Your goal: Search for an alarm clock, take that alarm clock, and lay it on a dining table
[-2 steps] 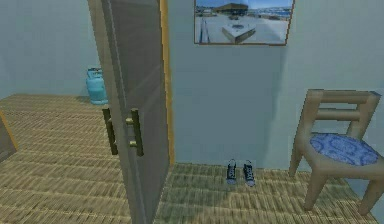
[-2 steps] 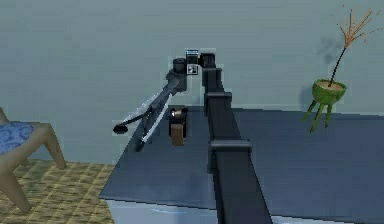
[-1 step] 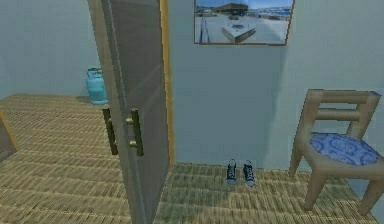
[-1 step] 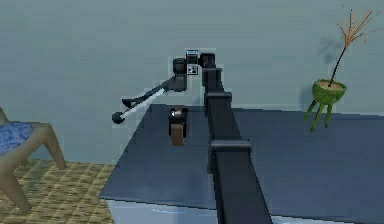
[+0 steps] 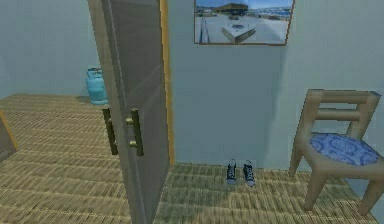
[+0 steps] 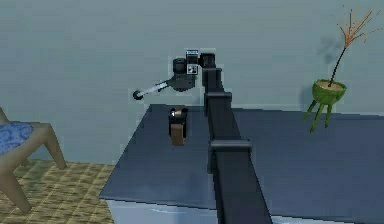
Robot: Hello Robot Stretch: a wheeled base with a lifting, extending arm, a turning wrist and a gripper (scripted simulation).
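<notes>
Alarm clock (image 6: 178, 126), presumed, a small dark upright block: grey-blue table (image 6: 300, 170) bears it, arm (image 6: 232, 150) crosses that table, gripper (image 6: 150, 90) sits toward the table's far edge, block just nearward; grasp cannot be told.

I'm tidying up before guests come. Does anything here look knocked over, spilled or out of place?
Nothing looks spilled, tipped or damaged. The nearest thing to clutter is a pair of sneakers left on the floor beside the open door, set neatly side by side. The chair stands upright.
</notes>
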